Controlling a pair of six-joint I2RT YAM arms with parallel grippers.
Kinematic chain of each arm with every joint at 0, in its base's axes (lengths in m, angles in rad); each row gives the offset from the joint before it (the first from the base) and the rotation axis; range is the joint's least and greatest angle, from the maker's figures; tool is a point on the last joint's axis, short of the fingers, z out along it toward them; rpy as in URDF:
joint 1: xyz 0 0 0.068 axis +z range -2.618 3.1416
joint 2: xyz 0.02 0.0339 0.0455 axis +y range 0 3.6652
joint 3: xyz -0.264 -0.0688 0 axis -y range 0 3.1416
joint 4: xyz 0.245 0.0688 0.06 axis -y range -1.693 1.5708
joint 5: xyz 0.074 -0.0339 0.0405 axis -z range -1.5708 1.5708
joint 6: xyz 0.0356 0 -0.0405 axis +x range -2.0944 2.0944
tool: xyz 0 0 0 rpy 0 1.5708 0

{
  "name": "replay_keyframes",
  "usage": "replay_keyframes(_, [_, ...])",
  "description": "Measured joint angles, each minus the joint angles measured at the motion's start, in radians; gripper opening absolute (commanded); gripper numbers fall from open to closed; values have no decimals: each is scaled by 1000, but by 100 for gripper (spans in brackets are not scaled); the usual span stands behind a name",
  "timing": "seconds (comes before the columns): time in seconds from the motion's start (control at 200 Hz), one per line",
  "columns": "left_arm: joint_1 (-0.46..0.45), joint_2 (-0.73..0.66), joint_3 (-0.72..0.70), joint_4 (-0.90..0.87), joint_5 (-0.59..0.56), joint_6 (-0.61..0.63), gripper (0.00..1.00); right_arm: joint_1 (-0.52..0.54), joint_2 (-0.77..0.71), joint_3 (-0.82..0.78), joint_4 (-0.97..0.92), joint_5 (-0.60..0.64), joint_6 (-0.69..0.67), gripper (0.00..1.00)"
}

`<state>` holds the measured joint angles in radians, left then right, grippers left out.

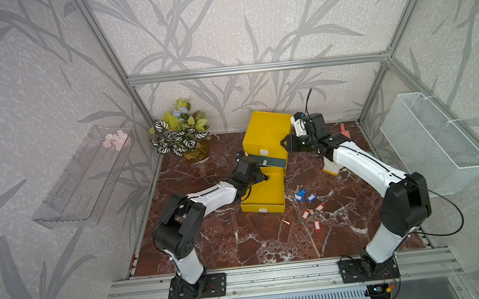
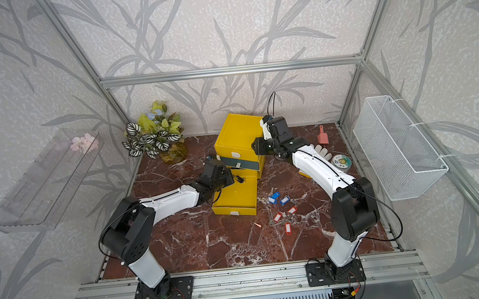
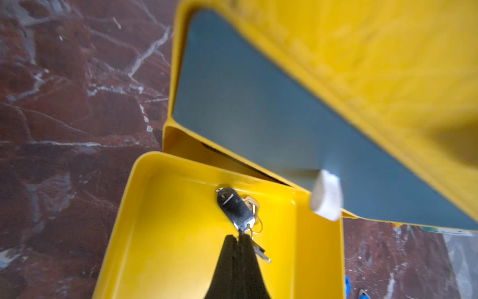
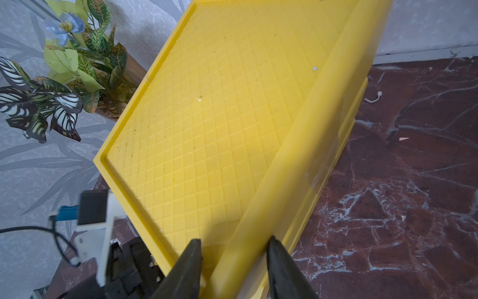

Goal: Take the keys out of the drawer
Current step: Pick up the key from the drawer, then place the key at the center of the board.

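The yellow cabinet (image 1: 266,129) has its bottom drawer (image 1: 262,193) pulled out, and the teal-fronted drawer (image 1: 272,160) above stands askew. Keys with a black tag (image 3: 234,207) lie in the open drawer (image 3: 181,220) near its back wall. My left gripper (image 3: 239,238) reaches into it and is shut on nothing above the keys; in a top view the left gripper (image 2: 233,179) is over the drawer's left side. Blue-tagged keys (image 1: 302,195) and red-tagged keys (image 1: 312,213) lie on the marble to the right. My right gripper (image 4: 234,243) clamps the cabinet's top right edge (image 4: 258,207).
A potted plant (image 1: 181,135) stands at the back left. A white wire basket (image 1: 432,140) hangs on the right wall and a clear shelf (image 1: 85,174) on the left. A pink scoop (image 2: 322,137), a white glove (image 2: 322,151) and a round tin (image 2: 341,161) lie behind the right arm.
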<state>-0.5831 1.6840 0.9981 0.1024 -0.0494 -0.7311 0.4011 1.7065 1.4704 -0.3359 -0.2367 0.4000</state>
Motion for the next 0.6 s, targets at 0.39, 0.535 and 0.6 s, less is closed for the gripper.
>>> replay_keyframes(0.39, [1,-489,-174,-215,-113,0,0,8,-11,0,-23,-2,0,43])
replay_keyframes(0.535, [28,-652,-254,-294,-185,-13,0,18,-13,0,-29,-9,0,43])
replay_keyframes(0.6, [50,-689,-304,-323,-198,-31,0,19,-13,0,-29,-11,0,43])
